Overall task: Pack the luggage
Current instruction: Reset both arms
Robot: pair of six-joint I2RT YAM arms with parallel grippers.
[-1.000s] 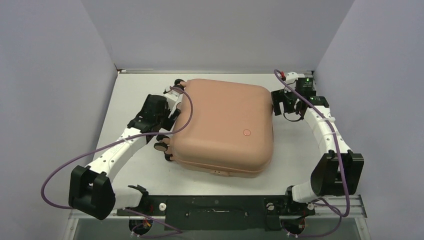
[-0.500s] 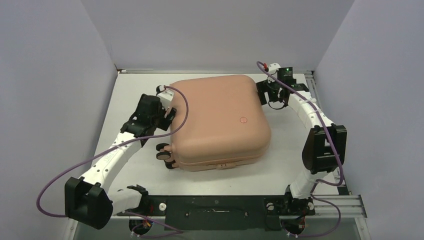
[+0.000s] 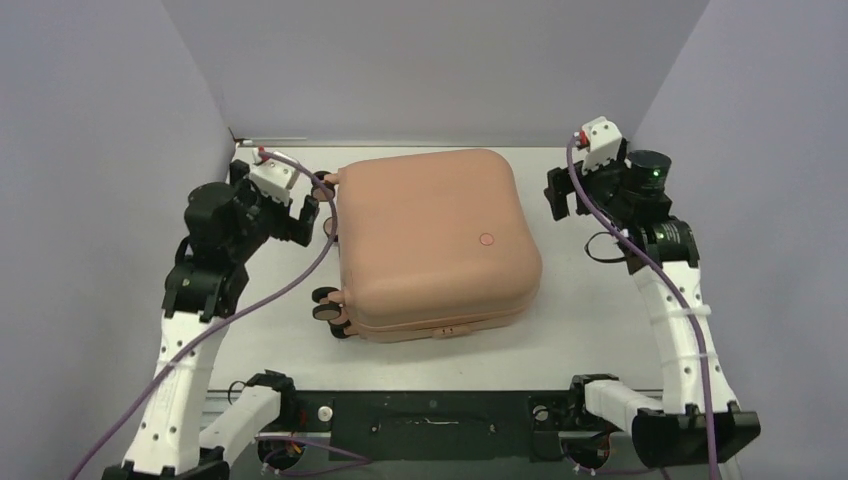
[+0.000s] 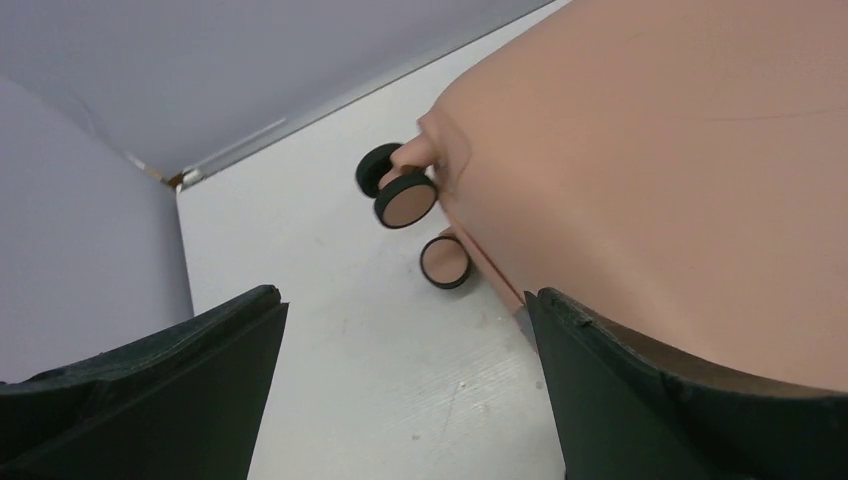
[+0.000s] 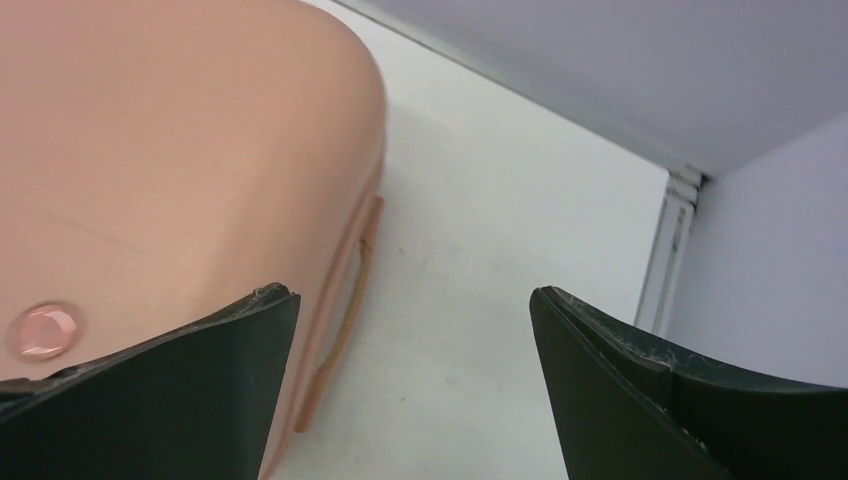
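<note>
The luggage [image 3: 430, 240] is a salmon-pink hard-shell suitcase lying shut and flat in the middle of the table, logo dot [image 3: 487, 239] facing up and caster wheels [image 3: 325, 305] at its left side. My left gripper [image 3: 316, 217] hovers open just off its back-left corner, touching nothing. In the left wrist view the open left gripper [image 4: 403, 298] has bare table between its fingers, with the shell [image 4: 660, 150] and three wheels [image 4: 405, 197] to the right. My right gripper [image 3: 561, 195] stands open, apart from the back-right corner. The right gripper [image 5: 412, 292] frames the table beside the shell [image 5: 170, 140] and its side handle [image 5: 350, 290].
Grey walls [image 3: 110, 150] close in the white table [image 3: 270, 340] on the left, back and right. A metal rail [image 5: 668, 250] runs along the right wall. The black base bar [image 3: 430, 412] sits at the near edge. A purple cable [image 3: 300, 270] loops beside the left arm.
The luggage slid and turned a little toward the back left, then stayed put. Both arms drew back and rose away from its sides, grippers still open.
</note>
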